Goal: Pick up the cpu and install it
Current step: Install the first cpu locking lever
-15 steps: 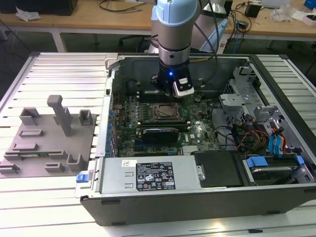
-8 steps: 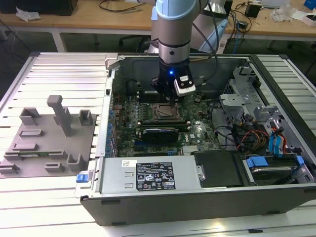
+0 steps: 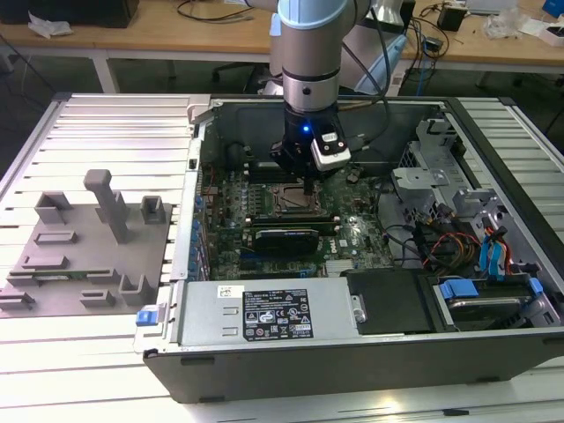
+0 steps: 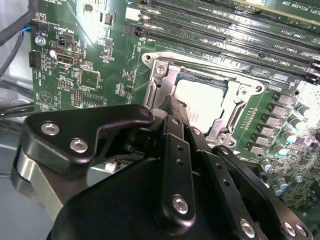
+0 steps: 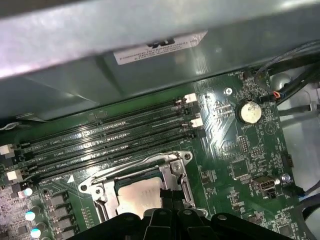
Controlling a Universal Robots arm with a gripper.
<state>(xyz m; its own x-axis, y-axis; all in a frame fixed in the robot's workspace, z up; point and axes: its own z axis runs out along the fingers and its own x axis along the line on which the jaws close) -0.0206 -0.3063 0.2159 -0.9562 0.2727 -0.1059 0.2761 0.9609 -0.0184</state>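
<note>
Exterior view: I am hanging my claw (image 3: 307,187) inside the open computer case (image 3: 264,370), directly over the socket frame (image 3: 295,199) on the motherboard (image 3: 352,231); the grey fixture blocks (image 3: 97,238) are sitting well apart on the slatted table (image 3: 88,352) toward the exterior view's left, and I am seeing no chip left on them. Second wrist view: I am looking past my own black linkage at the cpu (image 4: 202,100), which is lying flat inside the socket frame (image 4: 227,82), silvery top up; my fingers (image 4: 172,107) are drawn together into one narrow tip, holding nothing, and that tip is sitting at the chip's near edge, though I cannot tell whether it is touching. First wrist view: I am seeing the cpu (image 5: 140,192) from the other side, framed by the socket frame (image 5: 135,167), with the memory slots (image 5: 110,137) just beside it and the coin battery (image 5: 249,112) farther off. Step in hand, as I judge it: the chip is placed and I am seating or checking it. The exterior view is giving the whole layout; both wrist views are giving the chip itself, which the exterior view is showing only small and partly behind my claw.
</note>
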